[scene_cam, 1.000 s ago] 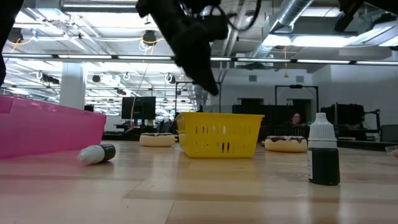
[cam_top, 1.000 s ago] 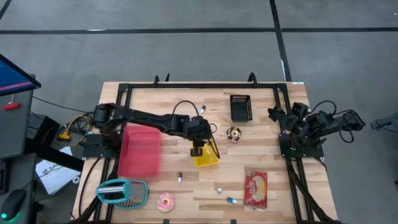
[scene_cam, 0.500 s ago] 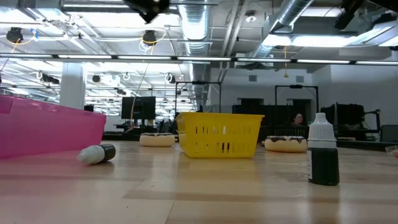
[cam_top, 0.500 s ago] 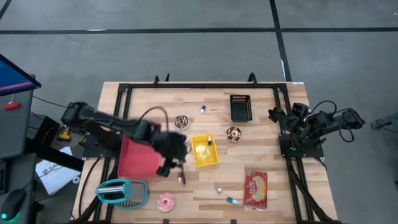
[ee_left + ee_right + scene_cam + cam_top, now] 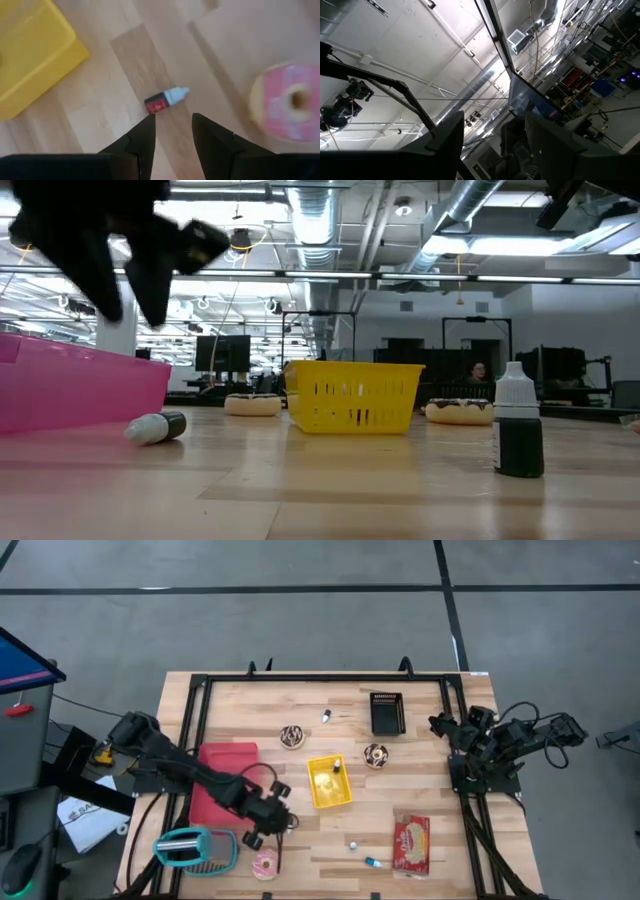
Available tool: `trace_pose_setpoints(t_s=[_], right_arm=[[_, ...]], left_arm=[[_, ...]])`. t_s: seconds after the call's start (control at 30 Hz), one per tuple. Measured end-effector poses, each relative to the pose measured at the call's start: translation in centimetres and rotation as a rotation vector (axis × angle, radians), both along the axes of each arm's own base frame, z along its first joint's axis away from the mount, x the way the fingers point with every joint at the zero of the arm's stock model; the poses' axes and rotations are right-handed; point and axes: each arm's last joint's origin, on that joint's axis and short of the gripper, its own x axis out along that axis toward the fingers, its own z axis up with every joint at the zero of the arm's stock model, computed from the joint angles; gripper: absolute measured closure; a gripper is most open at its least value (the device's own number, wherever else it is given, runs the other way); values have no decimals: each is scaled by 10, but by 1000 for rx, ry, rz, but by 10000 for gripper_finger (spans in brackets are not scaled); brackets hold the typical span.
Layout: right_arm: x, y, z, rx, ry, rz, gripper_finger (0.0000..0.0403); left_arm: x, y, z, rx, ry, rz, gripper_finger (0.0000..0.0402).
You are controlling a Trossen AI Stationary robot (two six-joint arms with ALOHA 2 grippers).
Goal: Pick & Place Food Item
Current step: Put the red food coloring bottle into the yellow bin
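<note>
Left gripper (image 5: pixel 268 830): moved from the yellow basket (image 5: pixel 328 783) toward the pink donut (image 5: pixel 267 864); fingers parted, empty.
Right gripper (image 5: pixel 440 724): unmoved, fingers apart.

One camera looks straight down on the bench (image 5: pixel 300 710); another sits level with it; both share the yellow basket (image 5: pixel 329 783).

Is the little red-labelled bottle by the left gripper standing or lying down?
Lying down: the small bottle rests on its side on the table, white cap sideways, just beyond the left gripper.
</note>
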Motion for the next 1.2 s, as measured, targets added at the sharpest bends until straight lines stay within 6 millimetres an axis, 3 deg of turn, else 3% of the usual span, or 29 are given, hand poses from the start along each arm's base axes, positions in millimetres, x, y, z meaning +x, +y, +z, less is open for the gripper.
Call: trace_pose_setpoints(t_s=[0.3, 0.73, 1.2], right_arm=[[-1, -1, 0, 18, -2, -20, 200], [0, -1, 0, 16, 3, -20, 200], [0, -1, 0, 0, 9, -30, 200]], left_arm=[[16, -10, -30, 72, -13, -228, 277], [29, 12, -34, 42, -29, -367, 277], [22, 17, -51, 105, -68, -521, 277]])
